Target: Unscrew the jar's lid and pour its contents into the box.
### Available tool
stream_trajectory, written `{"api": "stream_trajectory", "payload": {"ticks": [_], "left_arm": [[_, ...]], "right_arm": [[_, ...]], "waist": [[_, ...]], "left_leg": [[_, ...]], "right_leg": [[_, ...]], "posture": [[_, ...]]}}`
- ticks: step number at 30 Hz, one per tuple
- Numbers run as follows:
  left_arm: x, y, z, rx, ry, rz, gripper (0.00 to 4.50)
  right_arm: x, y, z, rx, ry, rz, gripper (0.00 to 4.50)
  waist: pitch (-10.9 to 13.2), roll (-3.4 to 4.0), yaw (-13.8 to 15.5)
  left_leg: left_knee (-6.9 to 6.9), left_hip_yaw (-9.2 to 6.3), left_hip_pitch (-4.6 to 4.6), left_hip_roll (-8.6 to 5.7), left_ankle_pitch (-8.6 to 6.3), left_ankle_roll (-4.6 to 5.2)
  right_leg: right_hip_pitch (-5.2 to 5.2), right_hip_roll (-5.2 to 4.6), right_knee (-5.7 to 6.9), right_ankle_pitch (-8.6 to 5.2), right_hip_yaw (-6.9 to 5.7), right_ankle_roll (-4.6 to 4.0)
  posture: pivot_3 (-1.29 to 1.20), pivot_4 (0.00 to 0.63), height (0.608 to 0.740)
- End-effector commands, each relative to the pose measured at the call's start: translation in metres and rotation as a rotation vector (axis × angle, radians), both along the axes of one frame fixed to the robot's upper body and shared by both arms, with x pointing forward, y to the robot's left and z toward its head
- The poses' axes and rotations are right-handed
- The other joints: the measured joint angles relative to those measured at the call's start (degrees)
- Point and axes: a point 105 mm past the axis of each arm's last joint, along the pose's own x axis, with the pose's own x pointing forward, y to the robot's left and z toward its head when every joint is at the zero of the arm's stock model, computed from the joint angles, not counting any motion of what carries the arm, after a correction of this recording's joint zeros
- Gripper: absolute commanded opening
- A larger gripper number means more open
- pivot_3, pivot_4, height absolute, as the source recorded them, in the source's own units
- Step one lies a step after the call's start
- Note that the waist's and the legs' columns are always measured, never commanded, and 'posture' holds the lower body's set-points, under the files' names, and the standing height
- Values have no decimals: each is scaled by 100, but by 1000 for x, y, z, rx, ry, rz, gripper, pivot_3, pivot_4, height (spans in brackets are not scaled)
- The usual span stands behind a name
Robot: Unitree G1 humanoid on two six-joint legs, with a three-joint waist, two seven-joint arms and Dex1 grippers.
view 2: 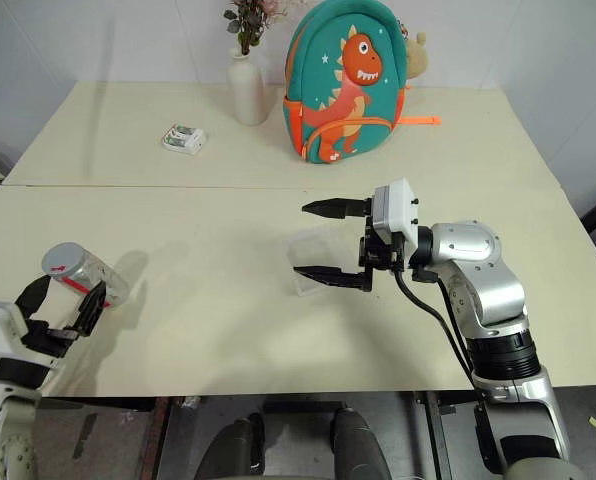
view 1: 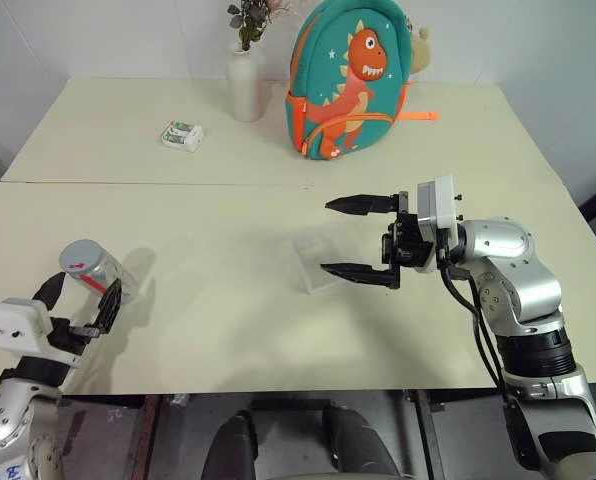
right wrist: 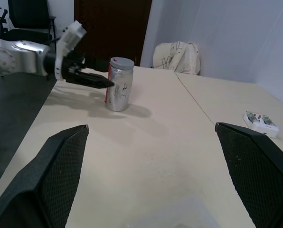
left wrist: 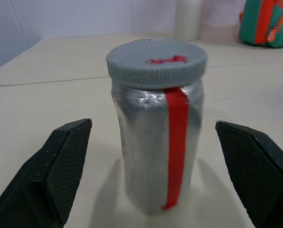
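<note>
Left tool (view 1: 78, 300) spread wide, its fingers (left wrist: 61, 175) flanking the jar (view 1: 96, 271) without touching. Jar stands upright near the worktop's (view 1: 208, 330) left front edge, grey lid (left wrist: 156, 59) still on. Looks light, rigid, smooth-walled, likely slippery; best gripped mid-body, below the lid, over the red strip. Clear box (view 1: 321, 256) sits mid-worktop; right tool (view 1: 360, 237) hovers spread over it, empty.

jar (view 1: 91, 267) stands between open left end effector (view 1: 78, 300) fingers, lid (view 1: 79, 256) on
</note>
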Motion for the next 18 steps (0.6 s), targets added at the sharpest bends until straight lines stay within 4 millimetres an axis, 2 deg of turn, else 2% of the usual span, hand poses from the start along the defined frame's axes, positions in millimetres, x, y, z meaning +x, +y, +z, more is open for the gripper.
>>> {"api": "stream_trajectory", "payload": {"ticks": [1,4,7,8,11,17,18], "left_arm": [[7,4,4,30,-27,31,4454],[13,4,3,34,-31,44,4454],[17,6,3,34,-33,63,4454],[18,7,3,33,-33,67,4454],[20,6,7,9,-53,77,3894],[27,1,9,23,-42,47,2058],[27,2,9,23,-41,48,2004]], "right_arm": [[-5,-3,12,23,-38,-7,4500],[-4,-4,12,26,-35,-19,4500],[-4,-4,12,29,-32,-25,4500],[-4,-4,13,30,-31,-27,4500],[-3,-4,12,37,-26,-38,4500],[-1,-5,10,43,-10,-52,4500],[-1,-5,9,43,-9,-53,4500]], "waist": [[0,0,-5],[-1,-2,-2],[-1,-2,2],[-1,-2,1],[-1,-2,0],[-1,-2,8],[-1,-2,6]], "left_leg": [[0,0,0,0,0,0],[1,0,0,1,1,1],[1,0,2,4,1,1],[1,0,2,5,1,1],[1,0,3,8,1,0],[1,1,3,8,0,0],[1,1,3,8,0,0]], "right_leg": [[0,0,1,4,0,7],[-3,3,10,5,0,9],[-7,7,18,43,-1,80],[-7,8,19,43,-1,81],[-7,8,20,43,-1,80],[-7,7,19,42,-1,79],[-7,7,20,42,-1,79]], "posture": [[0,150,740],[0,150,740],[0,150,740],[0,150,740],[0,150,740],[0,150,740],[0,150,740]]}}
